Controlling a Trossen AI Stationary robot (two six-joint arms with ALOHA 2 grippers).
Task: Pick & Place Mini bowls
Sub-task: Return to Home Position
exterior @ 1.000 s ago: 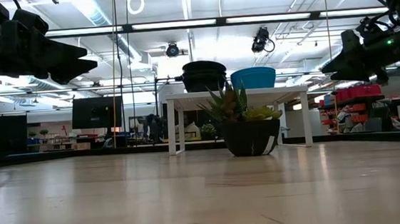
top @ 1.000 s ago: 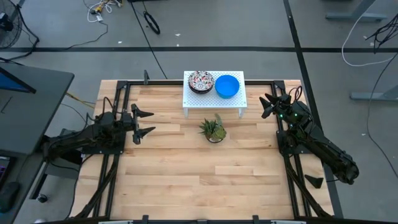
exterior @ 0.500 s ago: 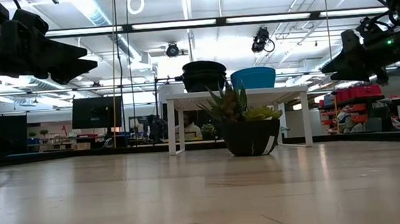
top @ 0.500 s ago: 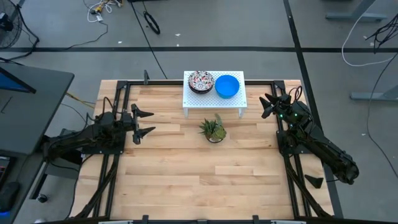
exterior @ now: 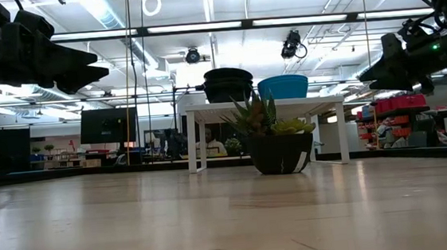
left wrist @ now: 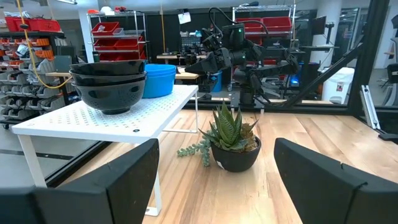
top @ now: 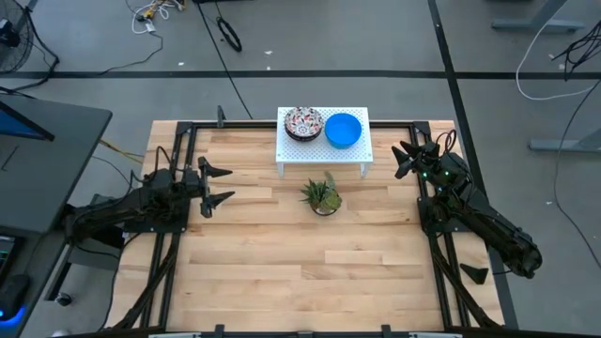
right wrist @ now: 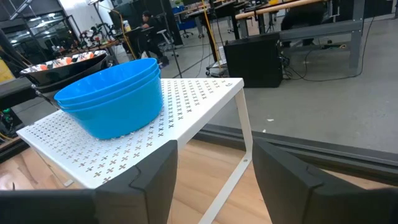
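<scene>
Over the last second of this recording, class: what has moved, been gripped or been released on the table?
Nothing visibly changed. Both stacks of mini bowls sit on the white shelf, the potted plant in front of it, and the left gripper and right gripper wait open and empty at the table's sides.

no visible change, nothing moved since earlier
</scene>
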